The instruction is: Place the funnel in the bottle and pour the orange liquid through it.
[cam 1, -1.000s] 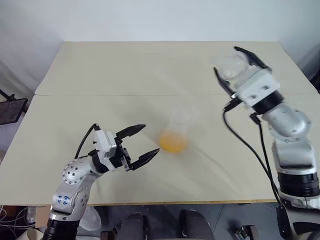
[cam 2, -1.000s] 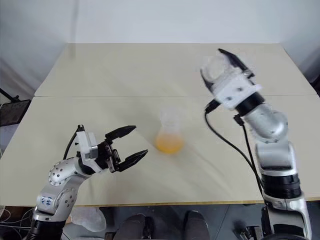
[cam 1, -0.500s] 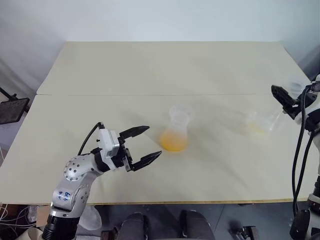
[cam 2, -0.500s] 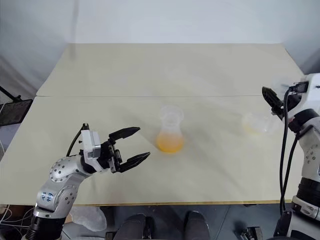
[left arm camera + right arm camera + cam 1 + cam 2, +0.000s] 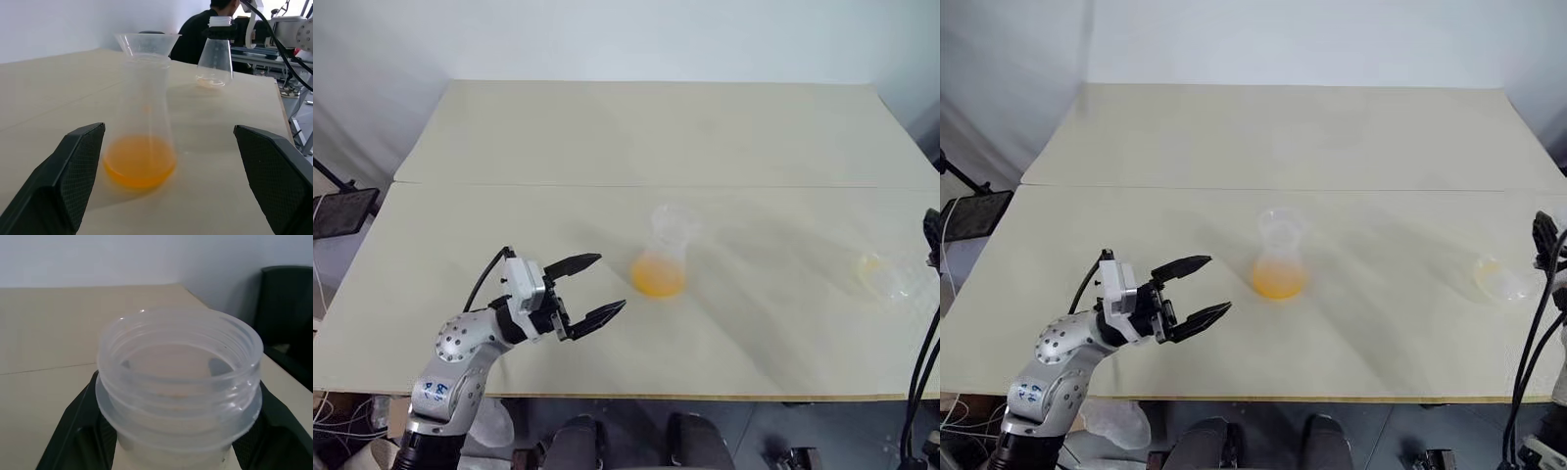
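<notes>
Funnel [image 5: 147, 45] sits in the bottle [image 5: 1279, 257] mid-frame over orange liquid [image 5: 1278, 281]; left hand [image 5: 598, 290] gapes lower left; right hand [image 5: 1544, 238] clenches the flask [image 5: 1499, 278] at right edge.

My left gripper [image 5: 591, 287] hovers low with its fingers [image 5: 574, 263] spread wide. My right gripper [image 5: 176, 450] is out at the far right, fingers clamped tight.

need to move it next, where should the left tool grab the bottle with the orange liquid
Grip the bottle around its narrow upper body, just under the funnel, coming level from the side the open left tool already faces. It stands upright, and its base is wide and full of orange liquid, so a low grip would likely slip.
</notes>
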Robot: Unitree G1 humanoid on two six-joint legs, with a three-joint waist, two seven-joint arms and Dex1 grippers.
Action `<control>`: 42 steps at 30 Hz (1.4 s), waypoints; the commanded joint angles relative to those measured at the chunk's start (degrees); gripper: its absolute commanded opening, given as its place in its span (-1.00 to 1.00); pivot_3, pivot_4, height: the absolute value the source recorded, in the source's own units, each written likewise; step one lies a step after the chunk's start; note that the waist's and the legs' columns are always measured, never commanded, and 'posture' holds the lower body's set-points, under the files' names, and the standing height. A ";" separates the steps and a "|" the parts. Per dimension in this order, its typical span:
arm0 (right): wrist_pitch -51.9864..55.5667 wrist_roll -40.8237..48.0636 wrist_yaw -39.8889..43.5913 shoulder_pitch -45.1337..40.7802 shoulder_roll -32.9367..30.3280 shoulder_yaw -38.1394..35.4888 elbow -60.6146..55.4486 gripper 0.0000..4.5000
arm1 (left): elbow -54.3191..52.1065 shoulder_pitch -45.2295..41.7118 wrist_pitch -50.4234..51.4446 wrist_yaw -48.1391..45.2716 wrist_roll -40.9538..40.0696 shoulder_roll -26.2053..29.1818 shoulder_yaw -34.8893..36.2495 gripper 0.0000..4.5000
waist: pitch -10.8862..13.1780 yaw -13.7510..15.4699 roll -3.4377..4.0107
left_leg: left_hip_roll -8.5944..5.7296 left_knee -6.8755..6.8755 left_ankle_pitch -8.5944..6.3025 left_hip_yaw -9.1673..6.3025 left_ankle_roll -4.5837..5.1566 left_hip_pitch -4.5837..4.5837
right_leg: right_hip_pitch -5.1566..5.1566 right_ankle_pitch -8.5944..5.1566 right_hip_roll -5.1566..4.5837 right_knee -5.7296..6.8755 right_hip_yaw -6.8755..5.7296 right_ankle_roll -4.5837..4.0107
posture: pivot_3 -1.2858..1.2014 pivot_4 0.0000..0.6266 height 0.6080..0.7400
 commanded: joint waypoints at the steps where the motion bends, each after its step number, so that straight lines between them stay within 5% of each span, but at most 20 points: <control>1: -3.52 0.40 -1.79 0.80 0.25 -2.90 0.94 0.10 | -1.46 -1.19 0.05 -0.45 -1.45 0.24 0.23 1.00 | -0.02 -0.01 0.04 | 0.01 0.00 0.00 0.00 0.00 0.01 | 0.00 0.00 0.01 0.01 0.01 0.00 | 0.03 -0.52 1.00; 2: -3.91 0.68 -1.85 1.19 0.59 -2.98 1.19 0.10 | -1.35 -1.49 0.19 -0.53 -1.55 0.32 0.31 1.00 | -0.03 -0.03 0.05 | 0.00 -0.01 0.00 0.01 0.00 0.01 | -0.01 0.00 0.01 0.00 0.02 0.00 | 0.03 -0.52 1.00; 8: -4.64 4.29 -2.06 3.75 2.91 -4.03 -0.86 0.99 | -1.22 -2.11 0.78 -1.08 -1.78 0.71 0.72 1.00 | -0.04 -0.02 0.07 | 0.01 -0.02 0.00 0.02 0.00 0.02 | -0.01 0.00 0.03 0.00 0.06 0.00 | 0.03 -0.52 1.00; 27: -9.49 12.82 -1.23 4.43 -0.04 -9.30 -11.98 0.99 | 1.80 -3.62 1.23 -2.51 -2.30 1.36 1.30 1.00 | -0.04 0.25 0.07 | 0.02 -0.02 0.00 0.02 0.00 0.02 | -0.01 0.00 0.03 -0.02 0.10 0.00 | 0.03 -0.52 1.00; 35: -8.36 16.19 17.04 -4.65 -12.67 4.11 -11.66 0.99 | 4.07 -5.31 0.72 -4.31 -0.44 6.29 3.40 1.00 | 0.03 -0.83 0.21 | 0.13 -0.06 0.00 0.10 0.00 0.11 | -0.03 0.00 0.11 -0.01 0.12 -0.01 | 0.03 -0.52 1.00; 42: -12.82 14.65 33.78 8.61 -8.10 17.70 -18.79 0.99 | 5.89 -0.92 -2.42 -5.92 -0.75 9.20 8.33 1.00 | 0.06 -0.08 0.02 | 0.05 -0.17 -0.01 -0.11 0.02 -0.02 | -0.03 0.00 0.02 -0.11 -0.06 0.00 | 0.03 -0.52 1.00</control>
